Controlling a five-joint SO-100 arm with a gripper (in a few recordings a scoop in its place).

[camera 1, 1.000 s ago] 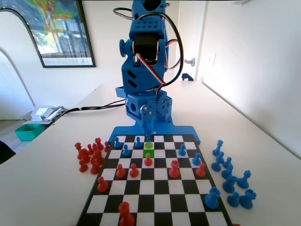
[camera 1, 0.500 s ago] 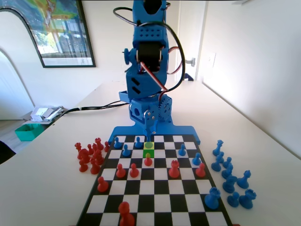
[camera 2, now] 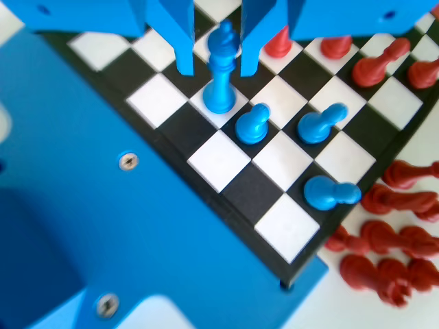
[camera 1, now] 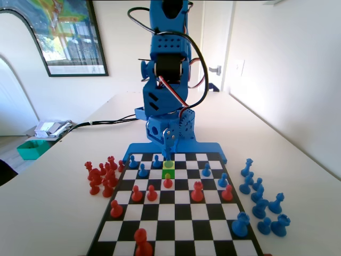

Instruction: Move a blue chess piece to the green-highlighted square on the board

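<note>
On the left in the fixed view I see a bunch of red pieces (camera 1: 101, 176) lying on the table (camera 1: 48, 213) just beside the board (camera 1: 176, 234). Some red pawns stand on the board, and one (camera 1: 168, 181) is on the square just in front of the green-highlighted square (camera 1: 168, 169).

In the middle, at the far end of the board, my blue arm (camera 1: 168, 64) stands tall and bends down. Its gripper (camera 1: 169, 152) points straight down at the far rows, right over the yellow square just behind the green-highlighted square.

In the wrist view the gripper (camera 2: 214, 51) hangs from the top edge with its two jaws a little way apart. The blue chess piece (camera 2: 221, 68) stands upright between them on a white square. I see a small gap on each side of it, so the jaws are around it and not squeezing it. I cannot tell from this view if that square is the green one. Three blue pawns (camera 2: 322, 123) stand just to the right of it, and more red pieces (camera 2: 384, 240) lie off the board's right edge.

On the right in the fixed view, a row of blue pieces (camera 1: 261, 197) stands on the table beside the board.
</note>
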